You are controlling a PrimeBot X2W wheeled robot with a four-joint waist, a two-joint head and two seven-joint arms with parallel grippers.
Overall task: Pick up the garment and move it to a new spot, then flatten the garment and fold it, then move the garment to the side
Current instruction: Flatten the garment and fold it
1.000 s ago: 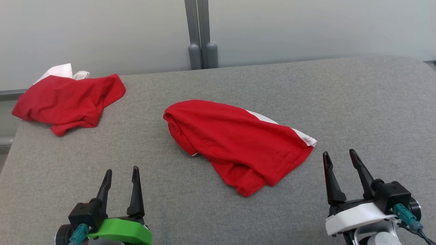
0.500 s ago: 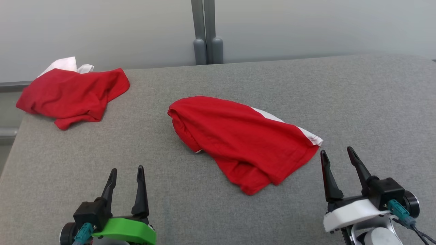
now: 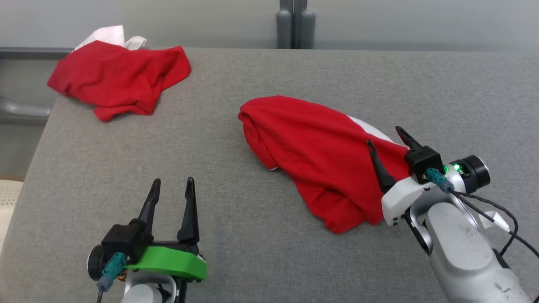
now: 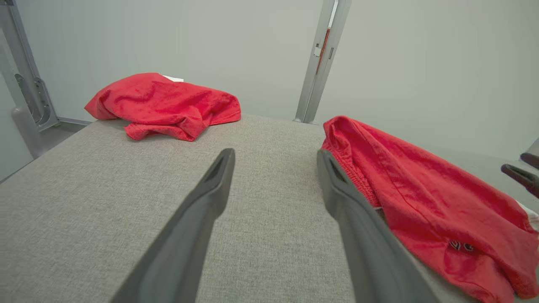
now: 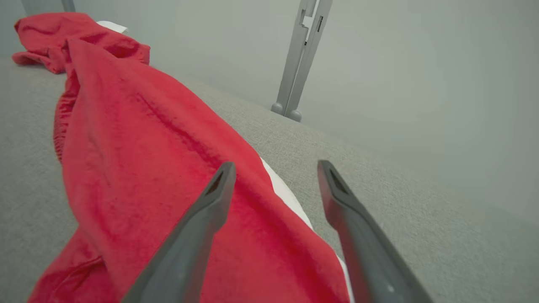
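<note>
The garment (image 3: 320,155), red with a white edge, lies crumpled in the middle of the grey padded table (image 3: 252,261). My right gripper (image 3: 384,136) hangs open over the garment's right end, one finger above the red cloth and the other near the white edge. In the right wrist view that gripper (image 5: 276,165) straddles the white edge (image 5: 286,193) of the garment (image 5: 147,160), nothing pinched. My left gripper (image 3: 173,181) stands open over bare table, left of and nearer than the garment. In the left wrist view the left gripper (image 4: 276,153) has the garment (image 4: 421,198) just to its right.
A second red garment (image 3: 122,78) with white cloth behind it lies bunched at the table's far left corner. A grey post (image 3: 294,21) stands behind the far edge. The table's left edge (image 3: 25,181) drops off close to my left arm.
The head camera has shifted, sliding the scene right and up. My right gripper has moved forward and left from beside the garment to over its right end. The garment lies as before.
</note>
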